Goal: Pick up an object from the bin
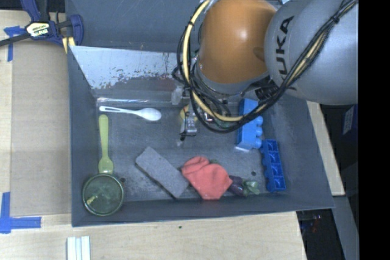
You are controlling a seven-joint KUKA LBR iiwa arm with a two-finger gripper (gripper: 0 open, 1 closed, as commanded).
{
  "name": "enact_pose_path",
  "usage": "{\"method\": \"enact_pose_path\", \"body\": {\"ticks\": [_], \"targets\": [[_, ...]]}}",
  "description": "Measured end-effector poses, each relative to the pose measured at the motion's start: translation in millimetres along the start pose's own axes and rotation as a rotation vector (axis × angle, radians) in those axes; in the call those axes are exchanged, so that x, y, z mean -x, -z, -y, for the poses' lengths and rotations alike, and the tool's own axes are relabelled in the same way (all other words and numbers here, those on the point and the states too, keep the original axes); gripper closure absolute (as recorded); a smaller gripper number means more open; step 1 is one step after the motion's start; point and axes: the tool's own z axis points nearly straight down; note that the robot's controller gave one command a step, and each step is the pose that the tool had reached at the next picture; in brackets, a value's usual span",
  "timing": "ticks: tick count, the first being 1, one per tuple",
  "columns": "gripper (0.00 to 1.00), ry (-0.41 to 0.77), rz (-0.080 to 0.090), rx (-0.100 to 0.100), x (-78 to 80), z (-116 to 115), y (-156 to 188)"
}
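The claw [189, 125] hangs low over a bare patch of floor near the middle of the bin [79, 131], its tip touching none of the loose things. Whether it is open or closed I cannot tell, since the orange cover [234, 39] and the loops of yellow and black cable [204, 114] on the wrist hide most of it.

Nearest on its left lies a white plastic spoon [131, 112], flat, bowl end toward the claw, close under the back wall and with open floor along its front side except at the left end, where the tip of a green handle lies close. Below the claw a grey block [161, 172] lies slantwise, free on its upper edges, its lower right end just beside a crumpled red cloth [206, 177].

To the right of the claw a light blue brick [251, 131] sits partly under the wrist. A darker blue brick [273, 166] runs along the right wall, close to that edge. Some small dark bits [245, 187] lie between the cloth and this brick, near the front wall.

A green strainer [103, 192] lies along the left wall, its round head in the front left corner and its handle pointing toward the spoon. The widest open floor is the stretch between spoon, strainer handle and grey block
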Motion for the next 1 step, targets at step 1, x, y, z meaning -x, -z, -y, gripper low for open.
{"method": "enact_pose_path", "body": {"ticks": [1], "targets": [[0.0, -0.002, 0.009, 0.001, 1.7, 0.6, 4.7]]}}
